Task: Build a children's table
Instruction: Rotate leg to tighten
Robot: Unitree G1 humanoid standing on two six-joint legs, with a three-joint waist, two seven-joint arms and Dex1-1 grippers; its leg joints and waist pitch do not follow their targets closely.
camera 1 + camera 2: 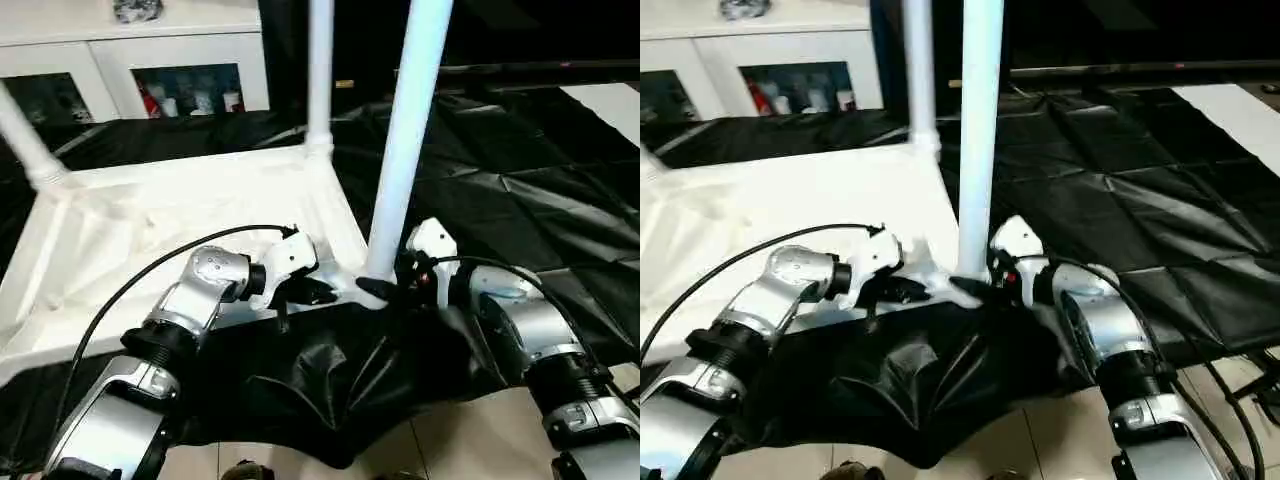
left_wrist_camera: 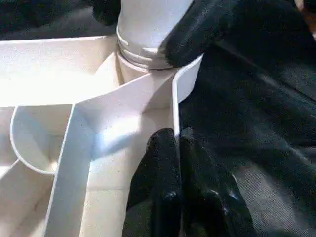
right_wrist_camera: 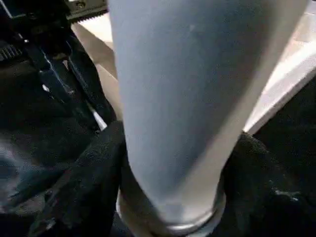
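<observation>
With the left gripper [image 2: 177,163] pinching the white ribbed plastic tabletop's [image 1: 150,230] rim and the right gripper [image 3: 168,197] apparently clamped round the near long white tapered leg [image 1: 405,140], uneven twisting could cross-seat it in its socket.

The tabletop [image 1: 190,215] is white plastic, with plain white ribs on its underside, and the legs [image 1: 405,140] standing in it are the same white, a little bluish in the shade. The sheet [image 1: 520,190] spread under it is black and glossy, with creases. The forearms [image 1: 190,300] are silver with white parts, their cables black. The fingers [image 2: 168,182] of the left pincer [image 2: 178,143] are black. The cabinet [image 1: 150,60] behind is white. The floor [image 1: 470,445] is beige tile.
</observation>
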